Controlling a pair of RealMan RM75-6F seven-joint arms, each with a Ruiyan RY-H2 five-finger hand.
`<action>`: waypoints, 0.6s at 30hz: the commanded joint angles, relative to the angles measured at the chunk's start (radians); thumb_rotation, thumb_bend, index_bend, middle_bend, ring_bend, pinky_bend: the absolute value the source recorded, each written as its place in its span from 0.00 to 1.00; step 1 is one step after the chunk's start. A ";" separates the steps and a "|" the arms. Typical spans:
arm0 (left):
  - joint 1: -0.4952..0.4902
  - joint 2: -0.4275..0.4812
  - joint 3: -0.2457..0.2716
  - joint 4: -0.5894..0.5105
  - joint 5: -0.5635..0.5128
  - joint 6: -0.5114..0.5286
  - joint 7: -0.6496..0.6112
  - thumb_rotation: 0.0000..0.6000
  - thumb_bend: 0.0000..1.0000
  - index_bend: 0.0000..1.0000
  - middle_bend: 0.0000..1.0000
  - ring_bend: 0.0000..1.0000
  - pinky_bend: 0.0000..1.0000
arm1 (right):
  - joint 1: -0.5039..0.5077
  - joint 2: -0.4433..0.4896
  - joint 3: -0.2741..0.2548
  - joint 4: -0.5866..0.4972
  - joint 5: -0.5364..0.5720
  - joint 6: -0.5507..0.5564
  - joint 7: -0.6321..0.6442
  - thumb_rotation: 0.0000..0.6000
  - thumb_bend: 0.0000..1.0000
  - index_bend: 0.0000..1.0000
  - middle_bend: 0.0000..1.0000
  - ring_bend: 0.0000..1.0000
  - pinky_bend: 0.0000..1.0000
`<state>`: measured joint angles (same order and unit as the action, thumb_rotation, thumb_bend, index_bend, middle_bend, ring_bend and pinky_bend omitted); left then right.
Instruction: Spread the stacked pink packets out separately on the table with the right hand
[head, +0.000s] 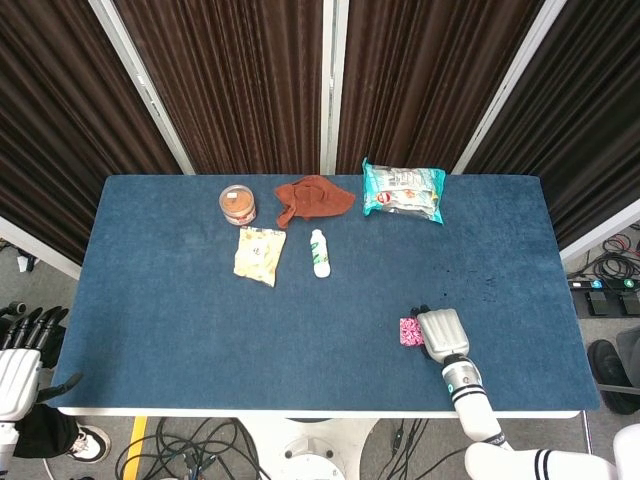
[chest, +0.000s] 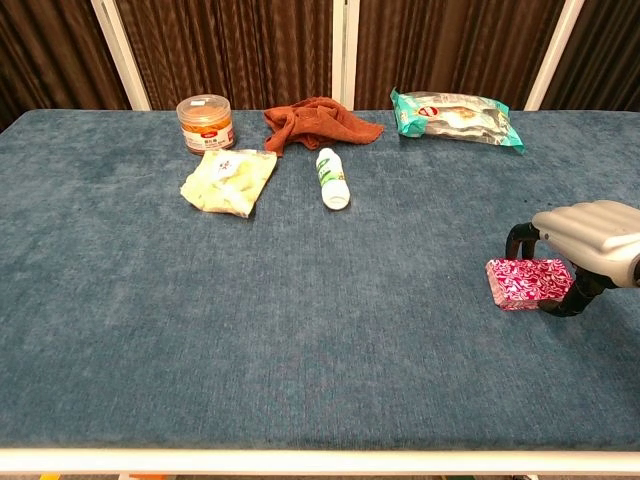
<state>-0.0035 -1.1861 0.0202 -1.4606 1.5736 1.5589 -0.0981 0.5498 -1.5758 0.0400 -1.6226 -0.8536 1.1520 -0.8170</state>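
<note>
Beside right hand (chest: 585, 250), pink packets (chest: 529, 282) stacked on bench (chest: 300, 330); fingers straddle stack, grip unclear. Light, soft, slippery; pinch top packet's edges.

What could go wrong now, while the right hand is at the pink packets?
The right hand grips the pink packets as one stack, so they may slide together instead of separating. Also, a packet pushed too far, over the table's near edge, might fall off.
</note>
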 joint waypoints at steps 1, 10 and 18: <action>0.000 0.000 0.000 -0.001 0.000 0.001 -0.002 1.00 0.13 0.09 0.08 0.00 0.11 | 0.000 -0.001 0.000 0.001 -0.003 0.004 0.001 1.00 0.21 0.34 0.32 0.84 0.92; 0.000 0.000 0.001 -0.001 0.000 -0.002 0.001 1.00 0.13 0.09 0.08 0.00 0.11 | 0.000 0.004 -0.001 -0.003 -0.001 0.011 0.001 1.00 0.21 0.35 0.32 0.84 0.92; 0.001 0.000 0.002 0.001 -0.003 -0.006 -0.004 1.00 0.13 0.09 0.08 0.00 0.11 | 0.002 0.000 -0.002 0.000 -0.003 0.013 0.003 1.00 0.21 0.37 0.33 0.84 0.92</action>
<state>-0.0025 -1.1862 0.0220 -1.4597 1.5705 1.5529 -0.1024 0.5513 -1.5763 0.0380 -1.6228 -0.8565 1.1653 -0.8137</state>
